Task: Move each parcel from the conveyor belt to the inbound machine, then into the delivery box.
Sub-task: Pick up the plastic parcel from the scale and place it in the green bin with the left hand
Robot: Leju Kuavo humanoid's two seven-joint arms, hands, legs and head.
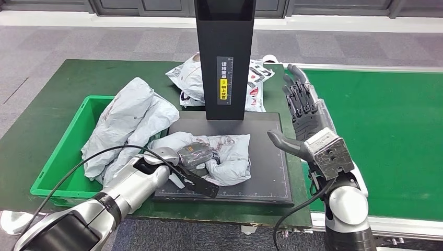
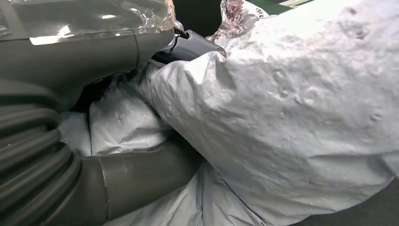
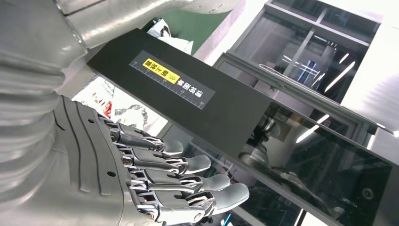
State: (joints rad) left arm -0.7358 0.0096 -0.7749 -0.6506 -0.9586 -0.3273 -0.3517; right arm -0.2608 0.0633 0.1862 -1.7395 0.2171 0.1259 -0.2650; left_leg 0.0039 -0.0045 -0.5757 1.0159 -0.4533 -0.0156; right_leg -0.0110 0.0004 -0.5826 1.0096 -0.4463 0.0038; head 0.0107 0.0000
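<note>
Grey carpet (image 1: 62,47) surrounds a dark green table (image 1: 52,104) that carries the whole workstation. Nearest the robot, the left hand (image 1: 196,157) reaches over the front of the black scanner plate (image 1: 271,178) and grips a crumpled grey parcel (image 1: 230,151) lying on that plate; the left wrist view shows the thumb (image 2: 141,174) and the fingers (image 2: 188,44) pressed into the wrinkled grey plastic from opposite sides. Dark print on the parcel shows just beside the hand.

To the right of the plate, the right hand (image 1: 303,112) is raised upright, holding nothing, with its fingers (image 3: 188,165) spread apart and the thumb (image 1: 284,142) sticking out toward the parcel without touching it. This hand hovers over the edge between the plate and the bright green conveyor belt (image 1: 397,136).

Left of the plate sits a green bin (image 1: 68,151), and a large grey bag (image 1: 130,120) drapes over its rim, reaching the plate's edge.

Behind the parcel, the scanner's black column (image 1: 224,57) rises from the back of the plate, with a yellow and white label (image 1: 223,78) on its face. Farther back, behind the column, a white printed bag (image 1: 190,78) lies on the table, showing on both sides of it.
</note>
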